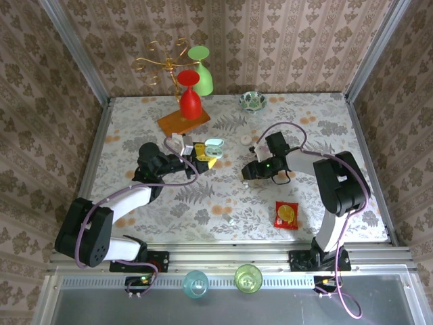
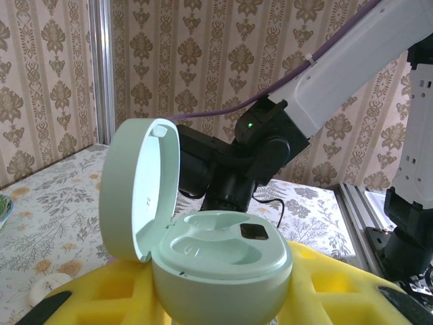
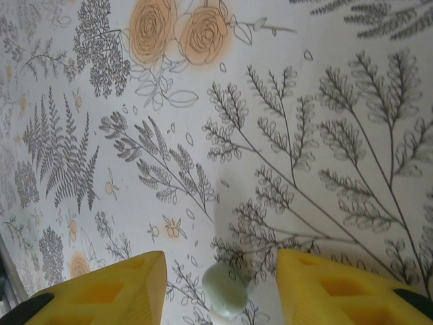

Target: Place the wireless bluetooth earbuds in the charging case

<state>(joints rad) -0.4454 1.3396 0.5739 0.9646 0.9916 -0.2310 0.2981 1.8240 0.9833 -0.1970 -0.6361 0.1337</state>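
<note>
- Open pale-mint pebble-shaped plastic charging case (image 2: pixel 223 264): base cut off by bottom edge, left wrist view.
- Tiny pale mint-white plastic earbud (image 3: pixel 225 290): blurred, lower end unclear.
- Small white round object (image 1: pixel 245 139): too small to identify.

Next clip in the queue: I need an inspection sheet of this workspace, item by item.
Surface: floral tablecloth, flat, no spills seen.
Job's things: mint charging case, lid open, wells look empty; two pale earbuds lying on the cloth.
Clutter: red snack packet; red glass and green glass, both upturned; wooden board; small bowl; two cups at the near rail.
Grippers: left gripper shut on the charging case; right gripper jaws open either side of one earbud, not touching.
Cables: purple cables along the arms, off the job's things.
Surroundings: patterned walls, metal frame.
</note>
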